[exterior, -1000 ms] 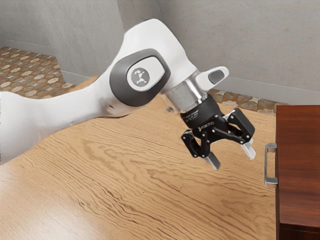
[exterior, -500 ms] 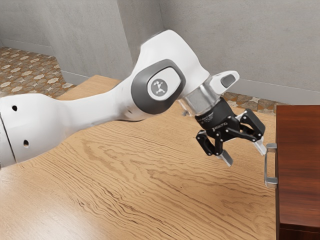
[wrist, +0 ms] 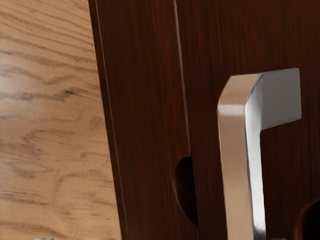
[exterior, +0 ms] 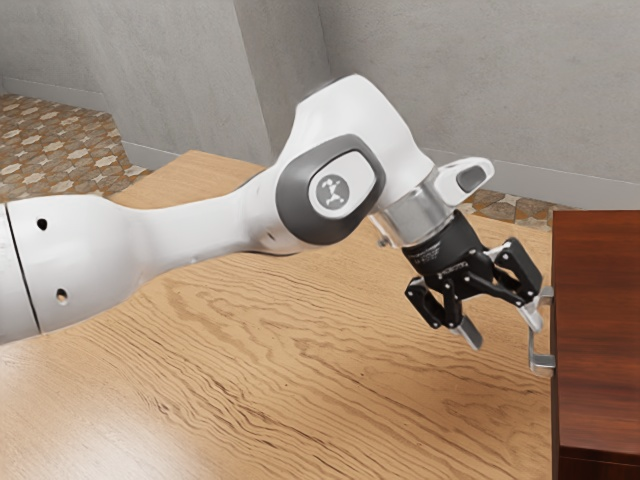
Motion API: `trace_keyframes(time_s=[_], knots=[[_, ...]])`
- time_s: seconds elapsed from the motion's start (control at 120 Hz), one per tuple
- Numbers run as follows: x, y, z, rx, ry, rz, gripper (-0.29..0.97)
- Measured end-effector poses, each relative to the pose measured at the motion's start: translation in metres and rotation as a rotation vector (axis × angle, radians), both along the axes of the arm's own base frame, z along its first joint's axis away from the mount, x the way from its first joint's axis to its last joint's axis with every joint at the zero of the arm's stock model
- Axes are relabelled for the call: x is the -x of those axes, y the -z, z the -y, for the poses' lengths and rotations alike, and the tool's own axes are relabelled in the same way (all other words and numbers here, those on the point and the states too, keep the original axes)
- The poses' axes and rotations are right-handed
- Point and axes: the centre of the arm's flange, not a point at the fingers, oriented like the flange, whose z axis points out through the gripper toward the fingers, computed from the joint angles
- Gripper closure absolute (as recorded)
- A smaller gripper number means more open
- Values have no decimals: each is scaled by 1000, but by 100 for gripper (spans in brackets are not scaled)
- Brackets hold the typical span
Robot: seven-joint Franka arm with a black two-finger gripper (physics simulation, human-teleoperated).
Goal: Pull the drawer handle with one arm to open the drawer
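**Jaws wide, handle just off the leading finger**

From the exterior view's left the arm (exterior: 200,230) stretched out low over the table (exterior: 250,390), and at its end the gripper (exterior: 502,327) was tipped down and toward the exterior view's right, its jaws spread wide with the handle's bar between them. One finger hung well short of the cabinet; the other was right up at the handle (exterior: 538,352) — touching or a hair off, I could not tell.

And that was the relation that mattered: the handle lay between the jaws, a silver bar standing upright on the dark drawer (exterior: 598,340), its long axis running top to bottom. The drawer looked shut, flush with its frame.

The wrist view agreed — the handle (wrist: 240,165) loomed close ahead of the hand, bright against the drawer front (wrist: 145,100), with table (wrist: 45,125) off to the side.

My read: the jaws already straddled that upright bar, and the hand could pull back with the finger hooked behind it.
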Motion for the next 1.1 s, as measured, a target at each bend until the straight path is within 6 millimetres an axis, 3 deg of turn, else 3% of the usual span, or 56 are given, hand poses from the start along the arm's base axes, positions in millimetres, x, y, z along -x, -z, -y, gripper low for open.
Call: trace_keyframes(time_s=[0.417,1.1], knots=[[-1,7,-11,-37,13,7,23],[2,2,-93,-113,18,-41,23]])
